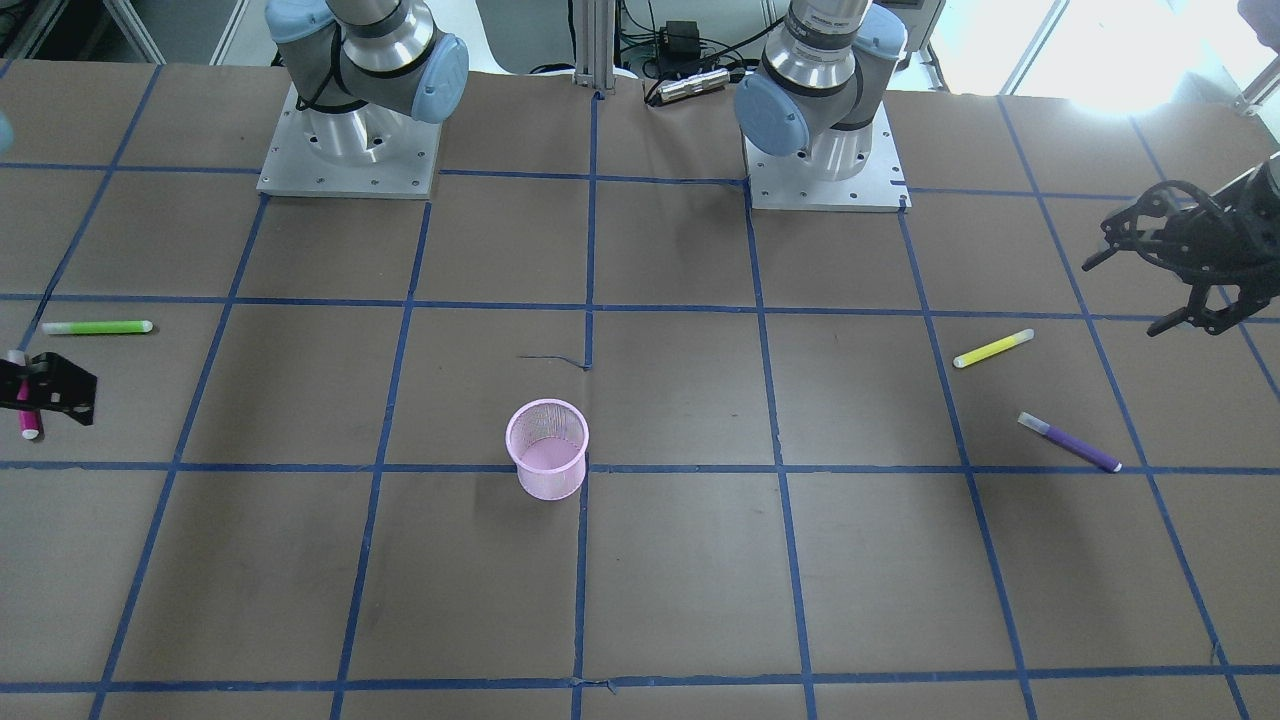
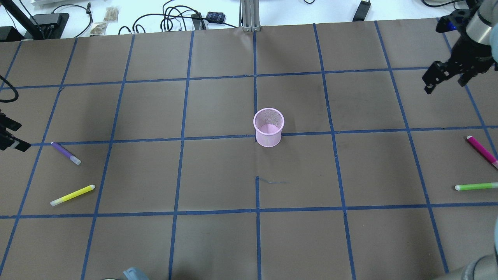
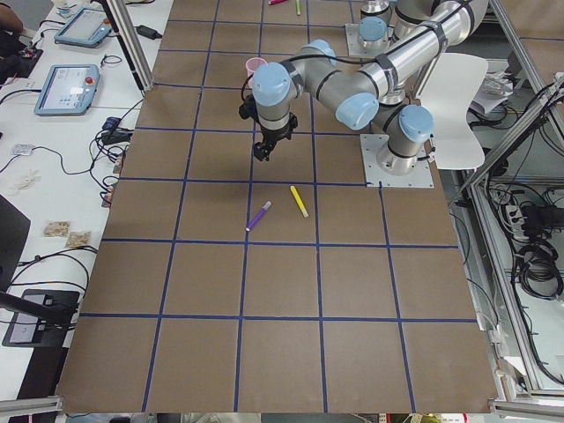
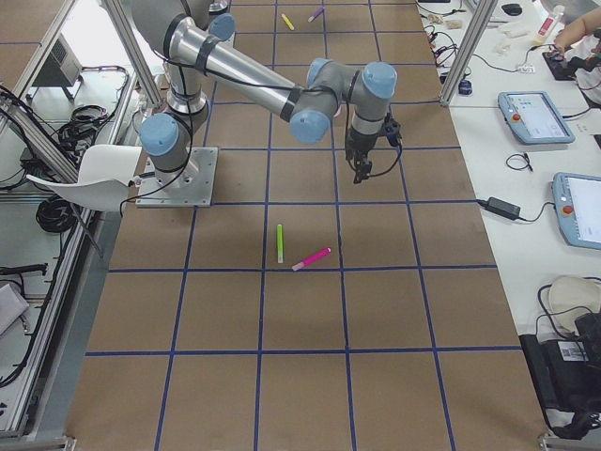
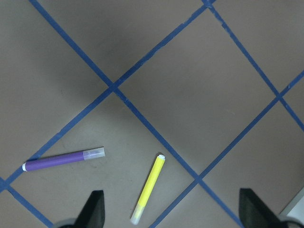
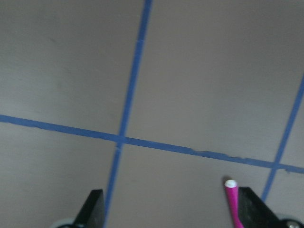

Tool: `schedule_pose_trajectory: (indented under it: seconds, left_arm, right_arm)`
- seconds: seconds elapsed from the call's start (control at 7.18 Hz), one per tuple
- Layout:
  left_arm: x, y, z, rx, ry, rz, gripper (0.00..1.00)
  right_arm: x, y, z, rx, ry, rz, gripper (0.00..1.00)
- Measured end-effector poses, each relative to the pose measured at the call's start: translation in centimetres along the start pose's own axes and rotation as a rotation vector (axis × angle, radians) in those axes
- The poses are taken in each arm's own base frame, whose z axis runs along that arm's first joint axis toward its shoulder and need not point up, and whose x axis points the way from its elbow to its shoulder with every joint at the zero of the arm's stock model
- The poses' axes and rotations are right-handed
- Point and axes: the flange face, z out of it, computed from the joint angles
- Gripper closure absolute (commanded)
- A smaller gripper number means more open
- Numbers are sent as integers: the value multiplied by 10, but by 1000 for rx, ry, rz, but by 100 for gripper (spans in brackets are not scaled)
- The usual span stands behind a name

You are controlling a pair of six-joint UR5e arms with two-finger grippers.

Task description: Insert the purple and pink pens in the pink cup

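The pink mesh cup (image 2: 268,127) stands upright and empty at the table's middle. The purple pen (image 2: 66,153) lies flat on the robot's left side, next to a yellow pen (image 2: 72,195). My left gripper (image 1: 1135,290) hovers open and empty above the table, away from them. Its wrist view shows the purple pen (image 5: 64,160) ahead of the open fingers (image 5: 95,209). The pink pen (image 2: 481,151) lies flat on the robot's right side. My right gripper (image 2: 445,85) is open and empty above the table. The pink pen's tip (image 6: 232,199) shows beside one of its fingers (image 6: 254,209).
A green pen (image 2: 476,186) lies close to the pink pen. The yellow pen (image 5: 148,189) lies close to the purple one. Blue tape lines grid the brown table. The two arm bases (image 1: 350,150) stand at the robot's edge.
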Motion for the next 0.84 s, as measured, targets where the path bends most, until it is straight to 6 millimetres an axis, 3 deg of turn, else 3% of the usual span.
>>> schedule_pose_trajectory:
  seconds: [0.14,0.28,0.42,0.56,0.7,0.84]
  left_arm:
    - [-26,21,17,10,12,137,4]
    - [-52,34,36,15,21,298,4]
    - [-76,43,54,22,40,461,4]
    - [-100,50,73,35,65,616,4]
    - [-121,57,94,51,84,760,4]
    - [-137,62,116,69,93,892,4]
  right_arm:
    - [52,19,30,-16,-7,-67,0]
    - [90,47,64,-39,-46,-127,1]
    - [107,72,97,-51,-80,-179,3]
    - [108,88,125,-41,-68,-225,8]
    - [101,98,145,-18,-20,-272,21]
    - [96,103,154,6,28,-297,30]
